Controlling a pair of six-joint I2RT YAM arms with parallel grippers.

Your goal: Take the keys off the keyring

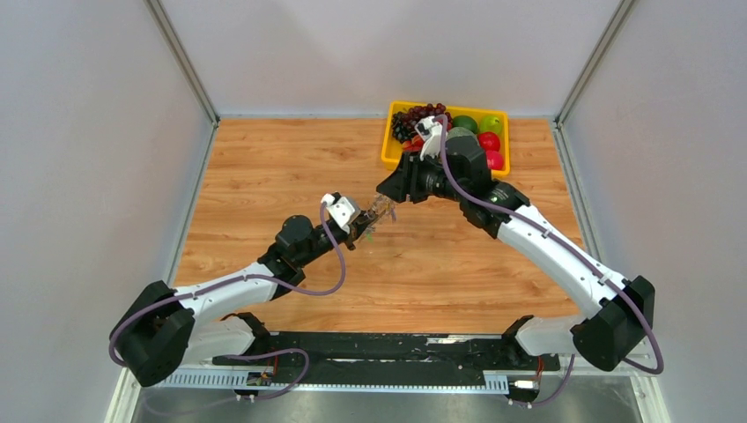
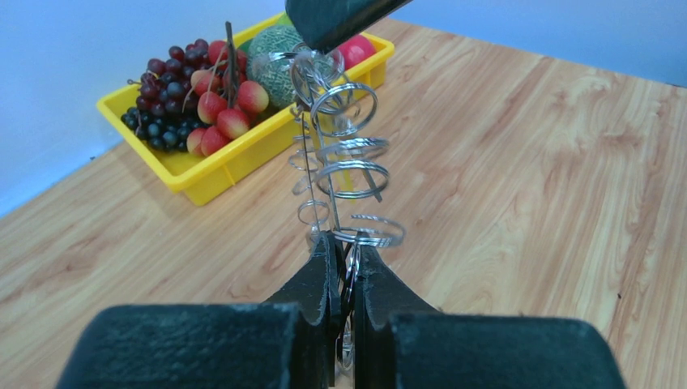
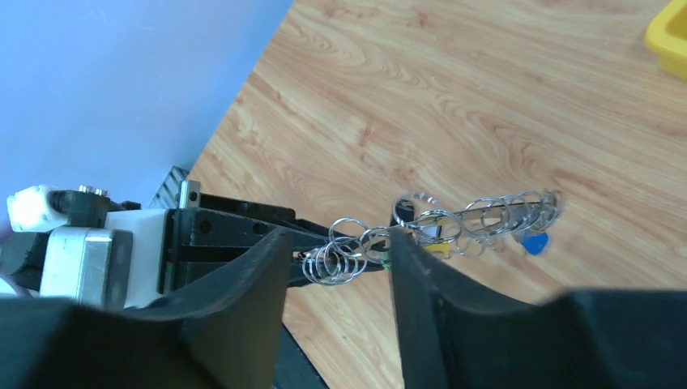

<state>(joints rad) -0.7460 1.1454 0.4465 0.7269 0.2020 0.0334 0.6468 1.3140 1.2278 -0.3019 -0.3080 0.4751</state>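
The keyring [image 2: 340, 154] is held edge-on above the table, a grey metal ring fringed with small wire loops. My left gripper [image 2: 344, 243] is shut on its near rim. In the right wrist view the keyring [image 3: 454, 223] stretches from the left gripper [image 3: 243, 235] out to the right, with a blue key [image 3: 535, 241] and a yellow key [image 3: 437, 247] hanging under it. My right gripper [image 3: 339, 235] is about half open, its jaws above the keyring. In the top view both grippers, left [image 1: 363, 227] and right [image 1: 386, 201], meet at the keyring [image 1: 379, 214].
A yellow tray [image 1: 388, 150] of plastic fruit, with grapes [image 1: 414, 119], stands at the back right of the wooden table; it also shows in the left wrist view [image 2: 243, 162]. Grey walls enclose the table on three sides.
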